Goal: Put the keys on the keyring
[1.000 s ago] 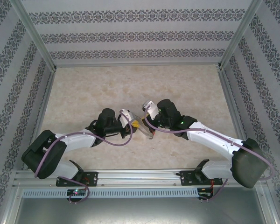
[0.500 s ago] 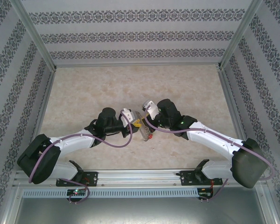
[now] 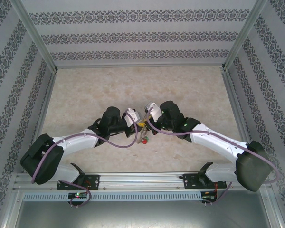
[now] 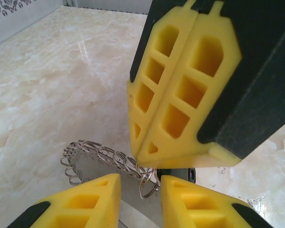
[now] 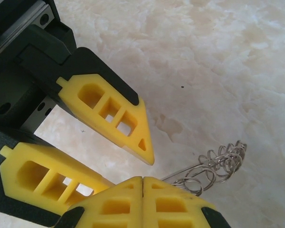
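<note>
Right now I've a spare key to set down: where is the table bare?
Bare: far half of the table up to the back wall, and strips outside each arm. Crowded: the centre, where left gripper and right gripper meet at the keyring, red key on their near side.

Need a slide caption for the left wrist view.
Left end effector, open, faces the right end effector, shut on the coiled-wire keyring over the marble table.

fingers yellow, black backing; keyring silver; key head red; table beige marble; walls grey floral stripes
</note>
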`<state>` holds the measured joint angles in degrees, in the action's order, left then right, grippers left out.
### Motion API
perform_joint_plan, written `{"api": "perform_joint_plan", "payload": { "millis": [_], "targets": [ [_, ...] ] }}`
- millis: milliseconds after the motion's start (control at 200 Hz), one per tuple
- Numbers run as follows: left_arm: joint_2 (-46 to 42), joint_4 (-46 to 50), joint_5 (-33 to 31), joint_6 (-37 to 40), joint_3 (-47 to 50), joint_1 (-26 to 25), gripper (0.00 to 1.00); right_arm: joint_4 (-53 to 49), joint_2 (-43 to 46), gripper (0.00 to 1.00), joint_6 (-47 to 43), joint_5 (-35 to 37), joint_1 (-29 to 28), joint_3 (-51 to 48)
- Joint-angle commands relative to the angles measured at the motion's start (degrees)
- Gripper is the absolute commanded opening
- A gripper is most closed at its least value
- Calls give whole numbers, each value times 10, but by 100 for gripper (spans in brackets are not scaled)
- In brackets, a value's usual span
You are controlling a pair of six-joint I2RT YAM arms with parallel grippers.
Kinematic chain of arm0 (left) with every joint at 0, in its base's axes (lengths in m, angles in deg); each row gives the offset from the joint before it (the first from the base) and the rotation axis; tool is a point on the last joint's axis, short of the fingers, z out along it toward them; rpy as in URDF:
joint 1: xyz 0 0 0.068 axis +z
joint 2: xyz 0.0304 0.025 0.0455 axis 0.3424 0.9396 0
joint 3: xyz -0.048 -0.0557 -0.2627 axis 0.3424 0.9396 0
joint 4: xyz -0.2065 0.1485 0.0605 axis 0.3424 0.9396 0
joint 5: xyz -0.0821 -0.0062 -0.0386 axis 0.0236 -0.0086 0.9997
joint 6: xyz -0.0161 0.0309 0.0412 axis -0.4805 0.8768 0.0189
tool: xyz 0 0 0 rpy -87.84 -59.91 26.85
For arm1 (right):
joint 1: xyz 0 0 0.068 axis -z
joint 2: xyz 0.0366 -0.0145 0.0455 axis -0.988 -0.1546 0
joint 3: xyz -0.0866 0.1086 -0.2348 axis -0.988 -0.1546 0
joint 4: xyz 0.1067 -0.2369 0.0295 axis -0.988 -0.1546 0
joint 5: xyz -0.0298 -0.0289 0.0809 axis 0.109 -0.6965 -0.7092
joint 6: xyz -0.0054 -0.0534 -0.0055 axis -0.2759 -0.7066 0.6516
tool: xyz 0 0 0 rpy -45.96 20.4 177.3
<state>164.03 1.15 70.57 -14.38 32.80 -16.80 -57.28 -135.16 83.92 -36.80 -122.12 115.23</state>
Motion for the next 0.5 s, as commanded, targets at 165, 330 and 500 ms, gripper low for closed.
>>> {"api": "perform_joint_plan", "payload": {
  "millis": [165, 330, 500],
  "targets": [
    [9, 65, 6, 46, -29, -8, 27, 10, 15, 0, 3, 0, -3, 16],
    [7, 67, 6, 50, -29, -7, 26, 12, 15, 0, 2, -1, -2, 14],
    [16, 61, 11, 48, -37, -7, 25, 13, 15, 0, 3, -3, -2, 13]
  ]
}}
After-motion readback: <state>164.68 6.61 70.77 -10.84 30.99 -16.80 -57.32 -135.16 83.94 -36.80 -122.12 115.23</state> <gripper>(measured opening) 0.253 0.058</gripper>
